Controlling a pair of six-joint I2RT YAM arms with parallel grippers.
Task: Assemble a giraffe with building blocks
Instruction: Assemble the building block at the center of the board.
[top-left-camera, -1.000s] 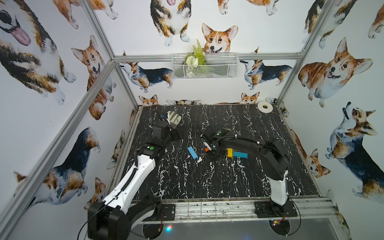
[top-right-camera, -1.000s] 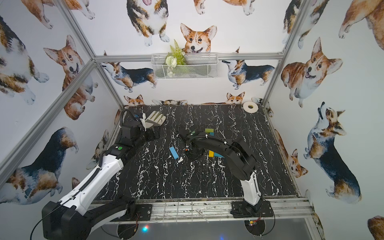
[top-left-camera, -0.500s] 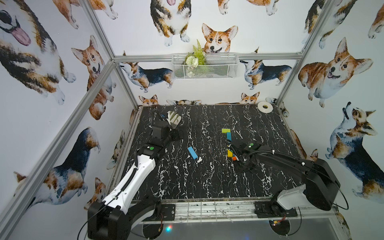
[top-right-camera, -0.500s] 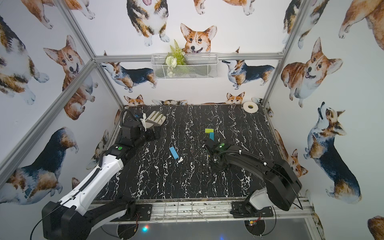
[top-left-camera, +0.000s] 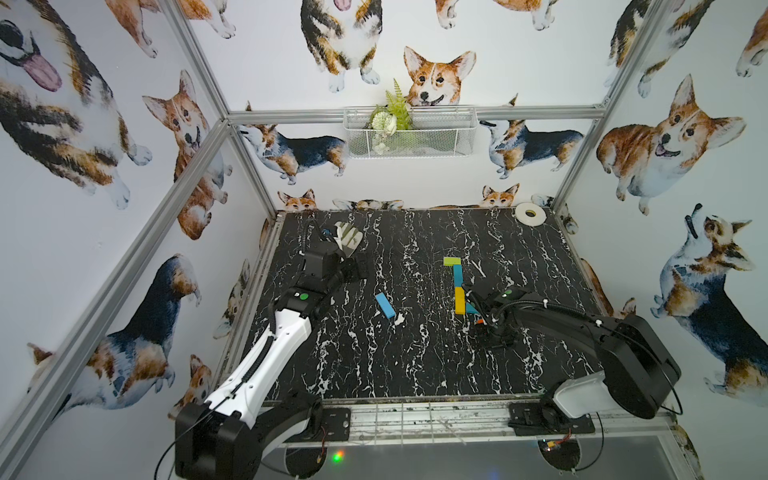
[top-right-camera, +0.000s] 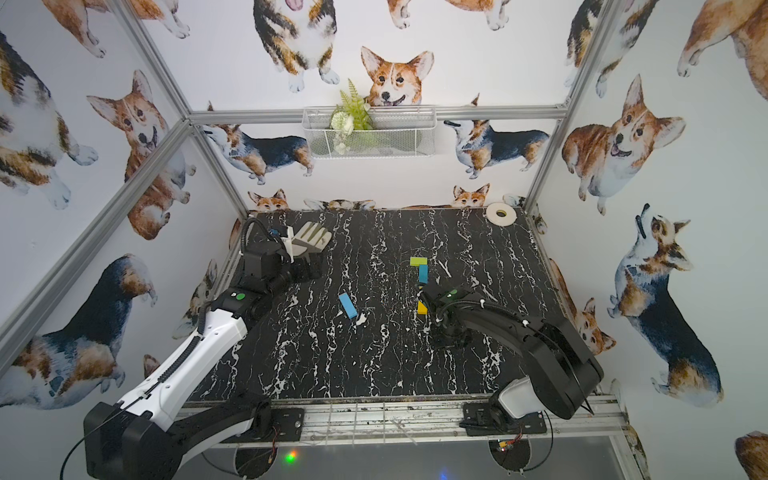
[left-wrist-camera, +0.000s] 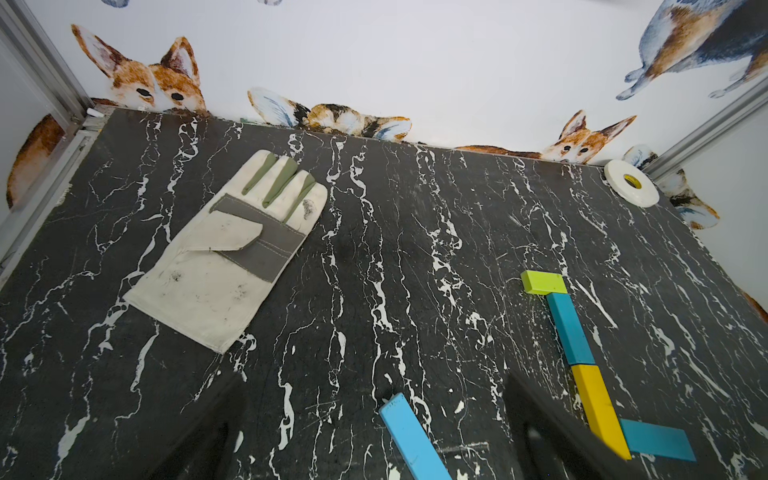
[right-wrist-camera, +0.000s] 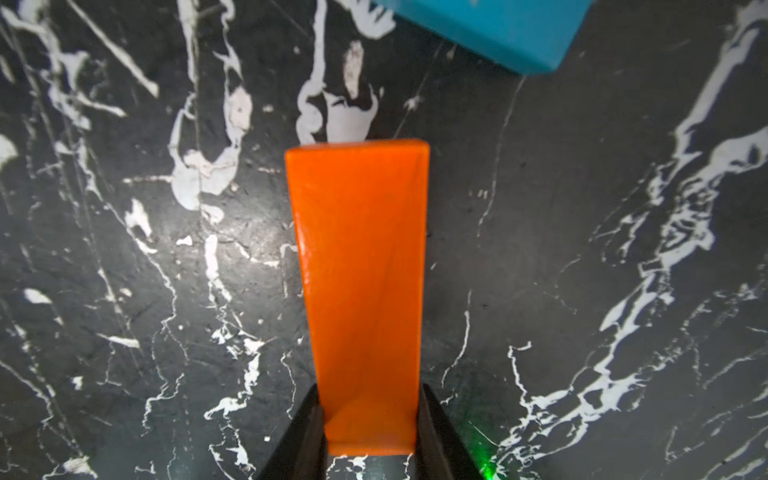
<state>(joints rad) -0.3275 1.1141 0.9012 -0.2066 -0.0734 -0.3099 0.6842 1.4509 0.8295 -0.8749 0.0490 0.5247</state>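
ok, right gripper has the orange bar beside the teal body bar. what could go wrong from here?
1. The right gripper pinches the orange rectangular bar at one end only; it may swivel or tilt on release.
2. Its free end sits close to the teal body bar; a nudge could shove that out of line with the yellow neck bar.
3. The right arm largely hides that spot in both top views; skew might go unseen.

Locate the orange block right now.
Right wrist view: the orange block is clamped in the right gripper, its free end near but not touching the teal body bar, right of table centre.
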